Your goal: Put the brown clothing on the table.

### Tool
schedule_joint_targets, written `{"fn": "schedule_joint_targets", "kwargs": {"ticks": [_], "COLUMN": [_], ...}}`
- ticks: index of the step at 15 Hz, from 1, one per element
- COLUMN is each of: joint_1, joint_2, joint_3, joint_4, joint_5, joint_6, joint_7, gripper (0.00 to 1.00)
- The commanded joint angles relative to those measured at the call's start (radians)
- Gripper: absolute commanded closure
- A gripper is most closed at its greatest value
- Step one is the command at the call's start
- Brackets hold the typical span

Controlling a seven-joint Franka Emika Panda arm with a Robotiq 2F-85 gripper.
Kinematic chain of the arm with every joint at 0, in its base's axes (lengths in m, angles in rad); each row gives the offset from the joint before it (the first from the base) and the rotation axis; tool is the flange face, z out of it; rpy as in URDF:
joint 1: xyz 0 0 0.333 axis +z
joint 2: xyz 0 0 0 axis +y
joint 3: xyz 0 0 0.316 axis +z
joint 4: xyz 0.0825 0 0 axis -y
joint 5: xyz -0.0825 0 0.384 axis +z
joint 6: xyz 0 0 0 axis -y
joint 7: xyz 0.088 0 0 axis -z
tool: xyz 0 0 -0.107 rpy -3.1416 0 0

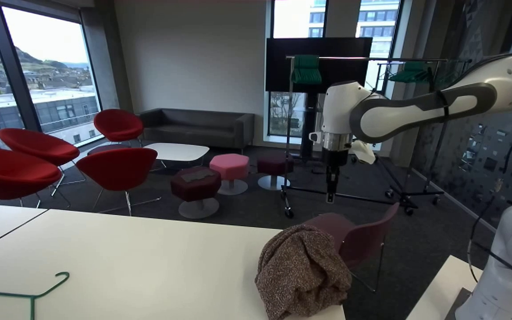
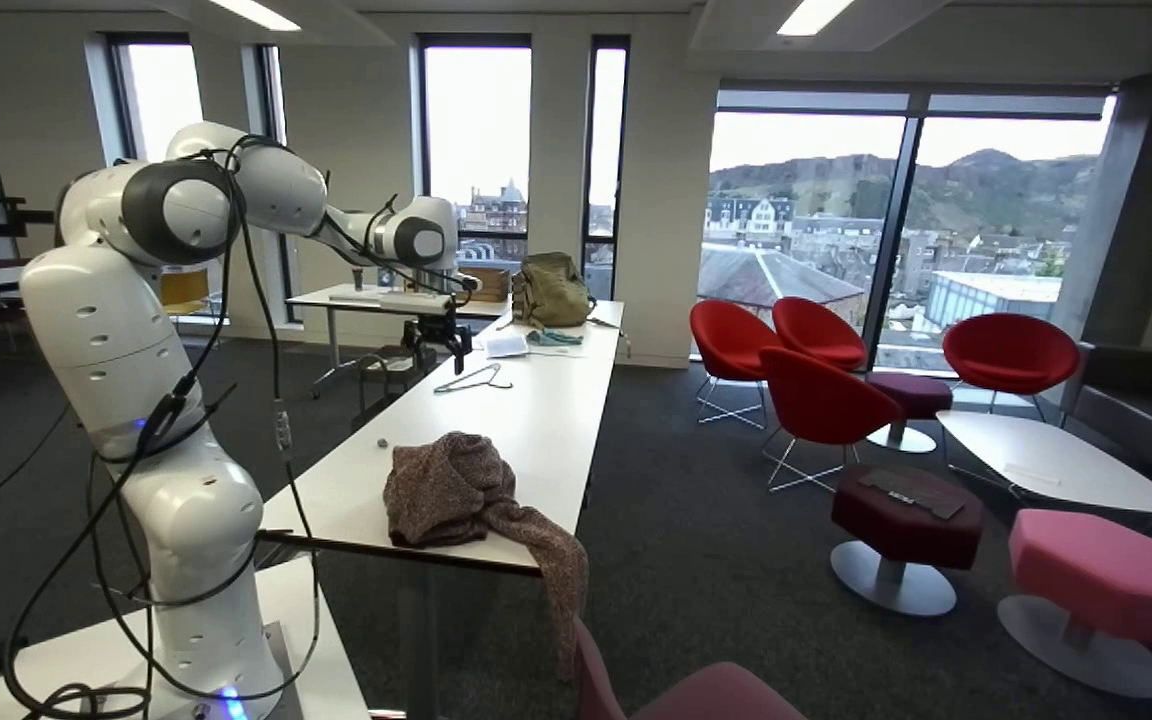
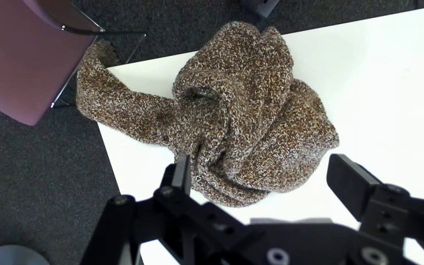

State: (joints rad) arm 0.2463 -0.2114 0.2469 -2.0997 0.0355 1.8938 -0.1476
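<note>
Side-on, I can't make out the gap in the pincer, but the wrist view shows its fingers spread wide above the counter. The brown clothing lies bunched on one end of that counter, below the pincer and apart from it, its sleeve hiding the corner and drooping over; whether the sleeve's tip touches the mauve chair just off the counter's end, I can't tell. The counter's pale top stretches away from the clothing, past a small grey lump too small to name, to a green hanger, partly cut off in an exterior view. Farther along, in line with the counter, sits a khaki bag; beyond the counter's long side stand red chairs and hexagonal stools
</note>
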Motion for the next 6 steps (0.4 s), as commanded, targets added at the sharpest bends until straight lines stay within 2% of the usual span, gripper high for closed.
{"fn": "schedule_joint_targets", "kwargs": {"ticks": [1,6], "joint_1": [0.004,0.003], "joint_2": [0.005,0.010], "joint_3": [-0.003,-0.004], "joint_4": [0.001,0.001], "joint_5": [-0.001,-0.001], "joint_6": [-0.003,-0.003], "joint_7": [0.002,0.002], "gripper": [0.00,0.00]}}
